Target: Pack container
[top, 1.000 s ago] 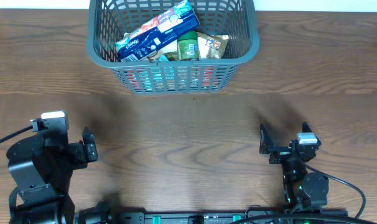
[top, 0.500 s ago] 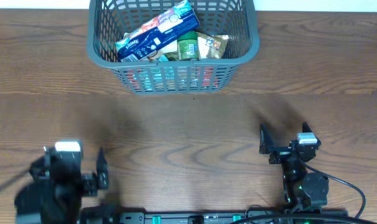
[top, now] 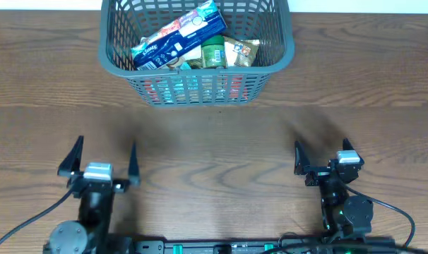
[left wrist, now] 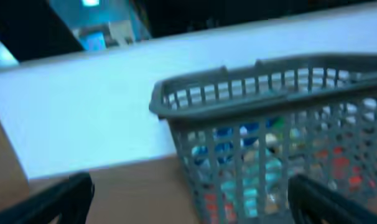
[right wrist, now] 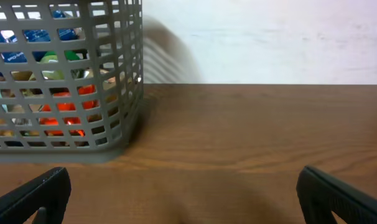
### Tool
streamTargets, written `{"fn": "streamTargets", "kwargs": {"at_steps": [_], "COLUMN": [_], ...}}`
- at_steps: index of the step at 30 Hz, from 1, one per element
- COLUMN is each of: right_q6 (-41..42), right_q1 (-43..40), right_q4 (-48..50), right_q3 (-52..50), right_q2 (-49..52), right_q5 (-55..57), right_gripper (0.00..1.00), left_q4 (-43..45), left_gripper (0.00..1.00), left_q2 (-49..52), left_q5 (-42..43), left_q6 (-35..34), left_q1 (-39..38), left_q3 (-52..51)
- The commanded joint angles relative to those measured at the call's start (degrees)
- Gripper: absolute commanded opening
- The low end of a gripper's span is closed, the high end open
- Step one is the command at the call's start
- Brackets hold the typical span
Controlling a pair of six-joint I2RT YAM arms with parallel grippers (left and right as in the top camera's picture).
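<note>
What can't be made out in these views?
Overhead: the container has its far rim cut off by the top edge; the blue packet covers whatever lies beneath it.
Left wrist: blur smears the contents behind the lattice.
Right wrist: the left edge crops the container; labels inside are unreadable.

Both arms are matte black. The left gripper (top: 106, 143) has two thin, tapering black fingers (top: 71, 159), almost blade-like, with a small white block (top: 97, 170) seated just behind them. A rounded black joint housing (top: 67, 238) sits at 7 o'clock. A black cable (top: 32, 216) trails from it toward 8 o'clock. The right gripper (top: 322, 145) is the same build, with its own white-topped block (top: 349, 158). A tiny green light (top: 337, 212) glows on that arm, and a black cord (top: 399, 209) loops out at 4 o'clock. Seen close, the fingertips (right wrist: 36, 194) look flat and dark.
</note>
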Motion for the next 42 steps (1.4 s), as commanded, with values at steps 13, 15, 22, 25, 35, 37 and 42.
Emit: {"fn": "streamTargets", "kwargs": {"at_steps": [13, 15, 22, 25, 35, 37, 42], "right_q6": [0.0, 0.0, 0.0, 0.0, 0.0, 0.0, 0.0], "right_q1": [0.8, 0.8, 0.8, 0.8, 0.8, 0.8, 0.8], "right_q4": [-0.3, -0.3, -0.3, -0.3, -0.3, -0.3, -0.3], "right_q3": [-0.1, -0.1, -0.1, -0.1, -0.1, -0.1, -0.1], "right_q2": [-0.4, -0.4, -0.4, -0.4, -0.4, -0.4, -0.4], "right_q5": [-0.2, -0.2, -0.2, -0.2, -0.2, -0.2, -0.2], "right_gripper": [0.99, 0.99, 0.99, 0.99, 0.99, 0.99, 0.99], "left_q4": [-1.1, -2.1, -2.1, -2.1, -2.1, -2.1, -2.1], "left_gripper": [0.98, 0.98, 0.99, 0.99, 0.98, 0.98, 0.98], "left_q2": [-0.5, -0.5, -0.4, -0.4, -0.4, -0.4, -0.4], "left_q5": [-3.8, -3.8, -3.8, -3.8, -3.8, -3.8, -3.8], "left_q6": [-11.6, -14.8, -17.2, -17.2, -17.1, -17.1, -17.2], "left_q1": [-1.4, -1.4, -1.4, -1.4, -1.4, -1.4, -1.4], "left_q3": [-15.5, -15.5, -15.5, -15.5, -15.5, -15.5, -15.5]}}
